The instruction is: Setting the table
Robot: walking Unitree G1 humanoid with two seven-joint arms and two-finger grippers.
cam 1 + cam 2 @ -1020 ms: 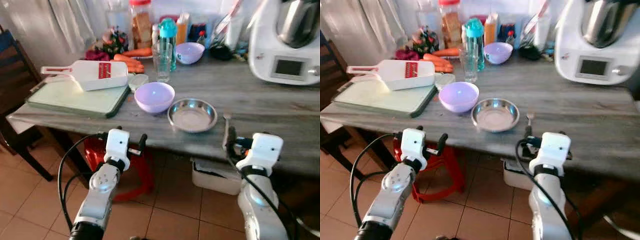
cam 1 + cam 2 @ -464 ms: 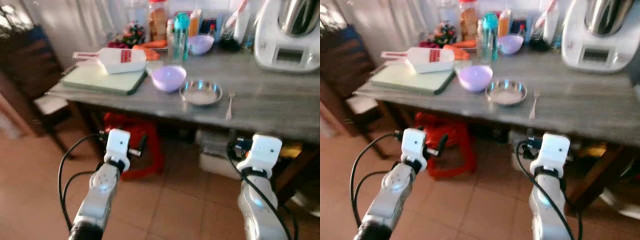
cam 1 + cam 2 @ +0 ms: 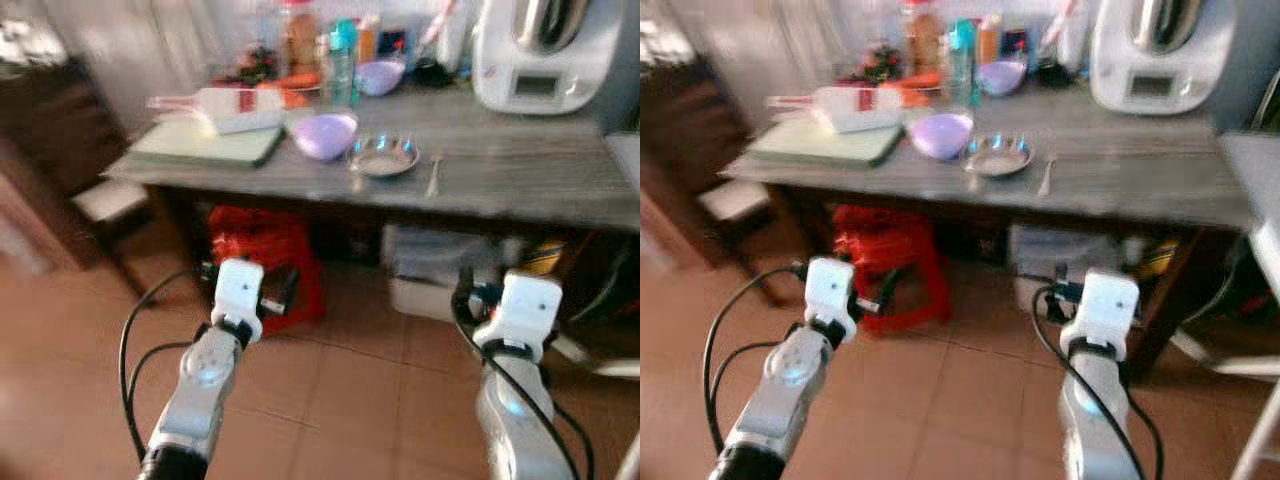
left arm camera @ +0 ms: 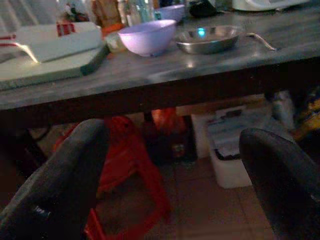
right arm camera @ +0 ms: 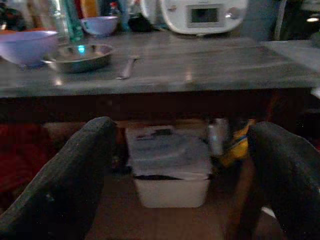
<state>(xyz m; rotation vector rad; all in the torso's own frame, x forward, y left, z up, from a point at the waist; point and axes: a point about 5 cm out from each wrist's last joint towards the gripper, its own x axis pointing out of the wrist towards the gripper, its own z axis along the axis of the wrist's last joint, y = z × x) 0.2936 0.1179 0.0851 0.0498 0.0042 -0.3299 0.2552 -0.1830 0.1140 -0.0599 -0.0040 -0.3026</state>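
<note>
Since a second ago your whole view has pulled back from the table (image 3: 500, 180): the camera has moved, and the fork (image 3: 433, 175), steel bowl (image 3: 381, 156) and purple bowl (image 3: 323, 134) lie as they did, now small toward 12 o'clock.

Your left gripper (image 4: 170, 150) and right gripper (image 5: 180, 155) both have their fingers spread wide with nothing between them, held low in front of the table edge.

On the tabletop the fork lies just at 3 o'clock of the steel bowl, and the purple bowl sits touching or nearly touching it at 9 o'clock.

Watch your footing: the red stool (image 3: 262, 245) and white bin (image 5: 170, 165) stand under the table, and walking with this blur you could clip them or the dark chair (image 3: 70, 150) at 10 o'clock.

The jars and bottles at the back are too blurred to identify. The white appliance (image 3: 540, 55) is cut off at the top, and I cannot tell what lies past the table's right end.
</note>
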